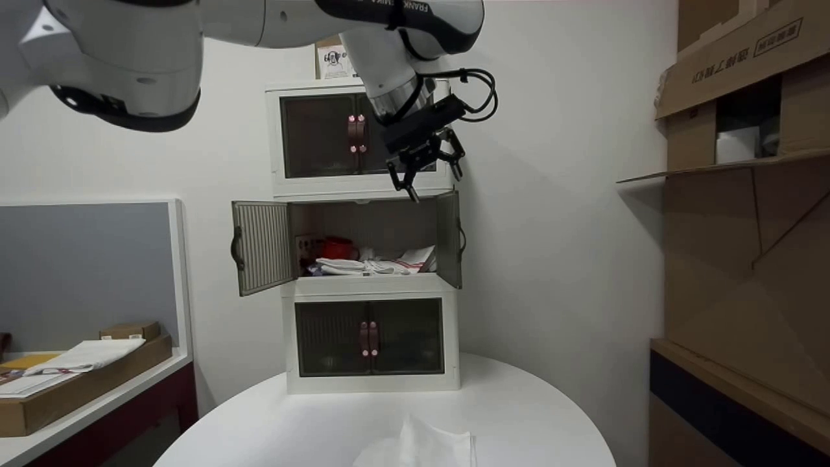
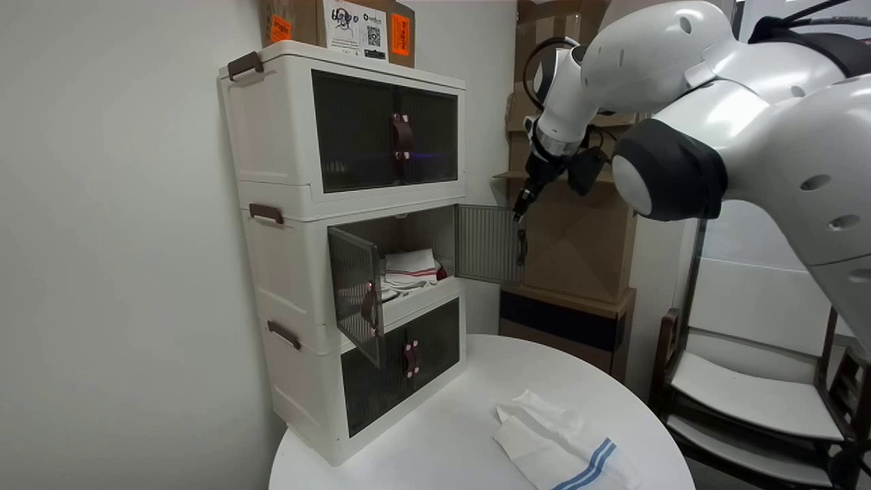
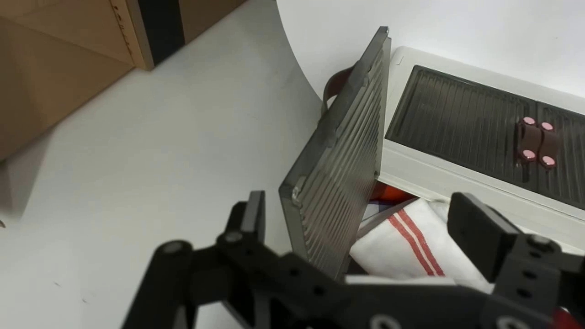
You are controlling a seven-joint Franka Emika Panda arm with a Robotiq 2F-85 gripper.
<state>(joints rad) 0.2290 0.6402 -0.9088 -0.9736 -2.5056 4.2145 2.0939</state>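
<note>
One empty pincer [image 1: 436, 187], fingers [image 3: 477, 233] spread wide, hangs near the upper free corner of one swung-out, ribbed cabinet door [image 3: 343, 160], which stands upright and mostly below it; in the wrist view this door appears between the fingers. Only in an exterior view the white towel [image 2: 551, 439] on the desk [image 2: 435, 442] shows blue stripes.

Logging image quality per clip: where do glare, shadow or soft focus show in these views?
Wrist view: the gripper looks out of focus, the open door crisper; in an exterior view, bright glare on the white arm; in an exterior view, a soft shadow on the wall beside the cabinet, and the white cloth nearly blending into the table.
</note>
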